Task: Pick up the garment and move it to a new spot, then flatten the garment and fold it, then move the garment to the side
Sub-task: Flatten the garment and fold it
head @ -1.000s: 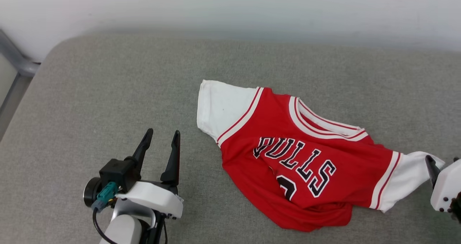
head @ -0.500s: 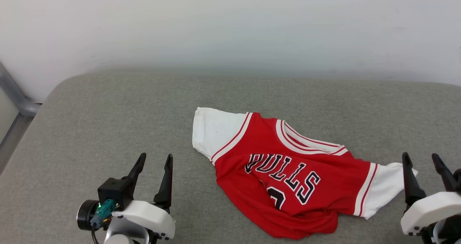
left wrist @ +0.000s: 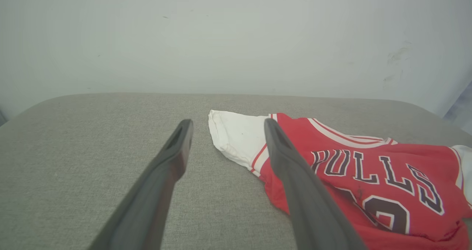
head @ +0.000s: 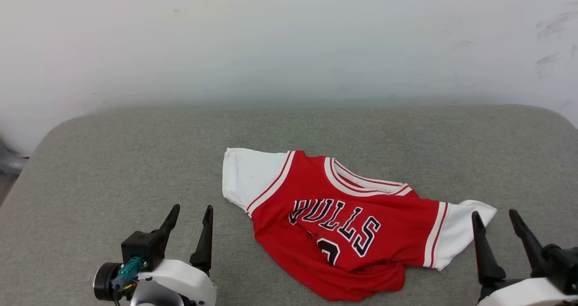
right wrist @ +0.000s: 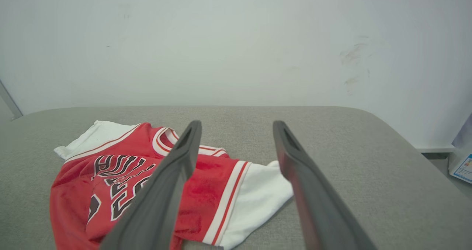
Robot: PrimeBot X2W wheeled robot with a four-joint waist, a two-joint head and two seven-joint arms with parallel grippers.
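1. The step in hand is judged to be the pick-up, since the garment (head: 343, 224) lies loose and nothing is lifted yet. The near hem (head: 361, 283) is bunched up, so it is best not grabbed. A better hold is likely to be had on the two white sleeves, one for each pincer, so that the cloth is spread out as it is raised.
2. The left pincer (head: 192, 206) is seen at the near left, spread wide and empty. Nothing is touched by it. Bare desk (head: 113, 161) lies under it, and the left sleeve (head: 246, 175) is found near, ahead and to one side.
3. The right pincer (head: 493, 212) is seen at the near right, spread wide too, with nothing held. The right sleeve (head: 456, 234) is seen just by its tips. The sleeve is not brushed.
4. The garment is laid chest up near the middle of the grey padded desk, a little to the right. It is turned at a slant and is wrinkled.
5. The collar (head: 361, 182) is found on the far side. Beyond it, more bare desk and a white wall (head: 289, 39) are seen.
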